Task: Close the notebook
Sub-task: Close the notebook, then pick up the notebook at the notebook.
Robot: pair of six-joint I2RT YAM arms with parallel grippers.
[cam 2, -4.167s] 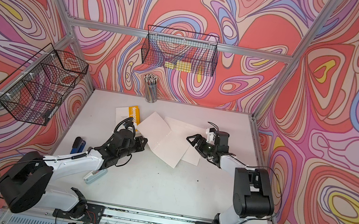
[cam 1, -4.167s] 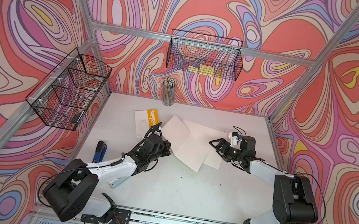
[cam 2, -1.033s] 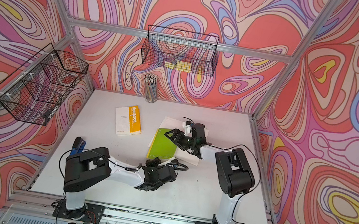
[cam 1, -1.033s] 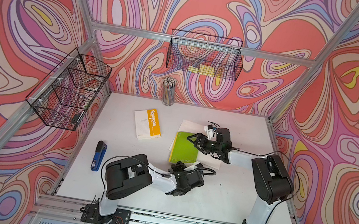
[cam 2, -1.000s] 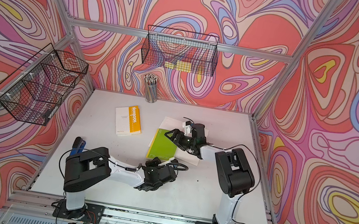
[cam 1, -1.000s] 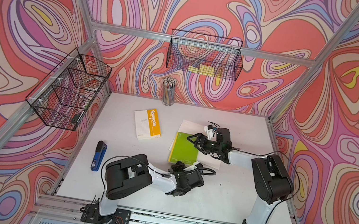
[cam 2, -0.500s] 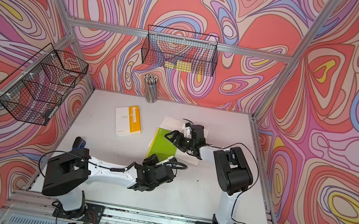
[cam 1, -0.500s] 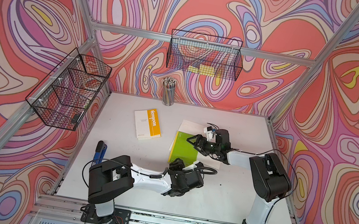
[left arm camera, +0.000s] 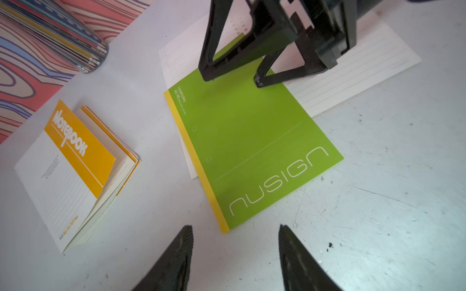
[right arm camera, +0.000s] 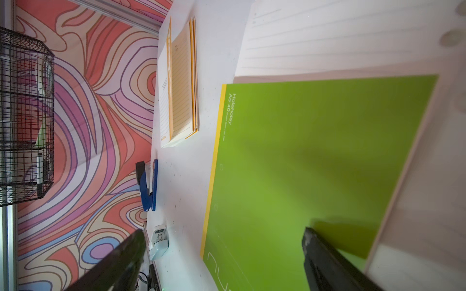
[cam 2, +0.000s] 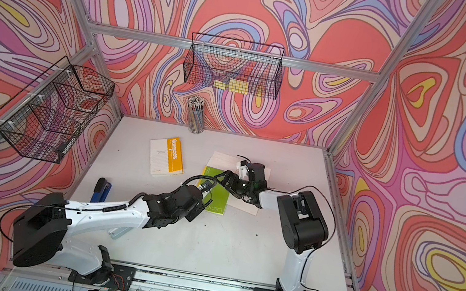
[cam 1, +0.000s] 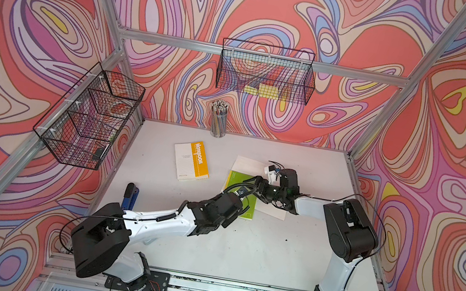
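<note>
Left wrist view: my left gripper (left arm camera: 234, 226) is hanging just short of the near corner of the green nusign notebook (left arm camera: 252, 151), its fingers standing apart with nothing between them. The cover is lying flat and shut on the white table (left arm camera: 378, 201), over loose lined sheets (left arm camera: 353, 75). The right gripper (left arm camera: 234, 81), also spread and empty, is hovering with both tips over the cover's far end.

Right wrist view: the green cover is filling much of the middle and right of the frame. One fingertip (right arm camera: 327, 257) is casting a tight shadow on it, and I cannot tell whether it is touching.

Both top views are showing the notebook closed mid-table between the arms. Four seconds back it was lying open on white pages. A second back my left fingers were nearly pinched at its edge. They are now released, so I am judging the closing done.
</note>
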